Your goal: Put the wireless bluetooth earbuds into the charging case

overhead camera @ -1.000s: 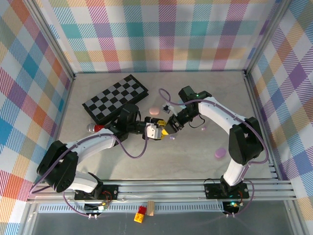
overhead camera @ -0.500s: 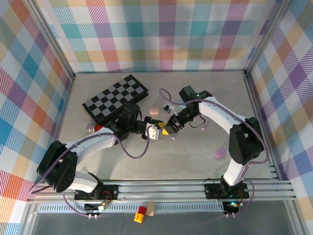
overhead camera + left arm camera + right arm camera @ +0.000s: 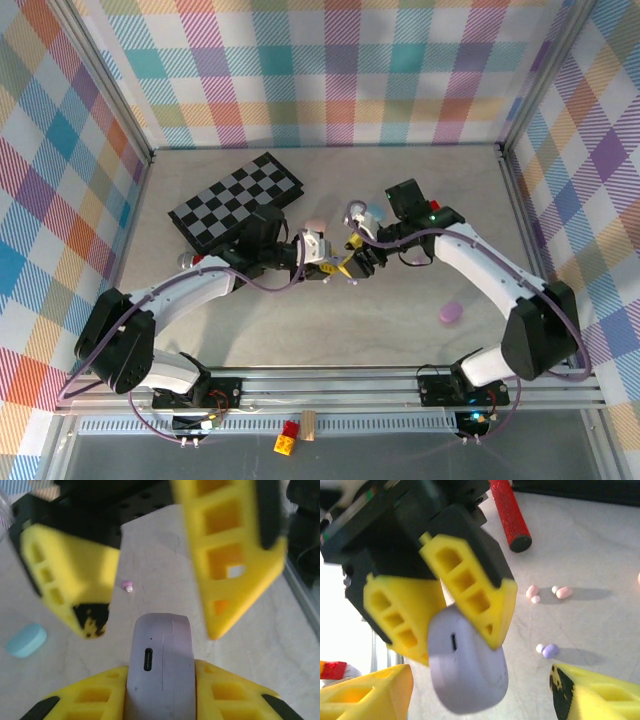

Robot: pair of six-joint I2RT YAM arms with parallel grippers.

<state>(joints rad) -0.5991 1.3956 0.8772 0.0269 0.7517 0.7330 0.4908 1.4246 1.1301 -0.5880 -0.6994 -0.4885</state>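
Seen from my remote station in the top view, a folded checkerboard [image 3: 235, 200] lies at the upper left of the table [image 3: 300, 330]. A red cylinder [image 3: 197, 262] sits just below it, and the two claws meet nose to nose at centre frame.

The left claw [image 3: 160, 682] is clamped tight on the lavender charging case [image 3: 160, 655], with yellow fingers [image 3: 95, 700] pressed to both flanks. The case looks closed and juts past the fingertips, with a small charging port in its end face. No lettering on it is legible to me.

Facing it, the right claw [image 3: 482, 675] stands wide open and grips nothing. In the left wrist view its two yellow prongs sit left and right of the case's end. I cannot tell whether they touch it.

The buds lie loose on the table. In the right wrist view, two pink earbuds [image 3: 533, 593] sit close together right of centre, and a purple earbud [image 3: 547, 651] is below them. A teal case [image 3: 26, 640] rests at the lower left of the left wrist view. A purple case [image 3: 450, 313] sits alone at the right of the top view, well apart from both claws.
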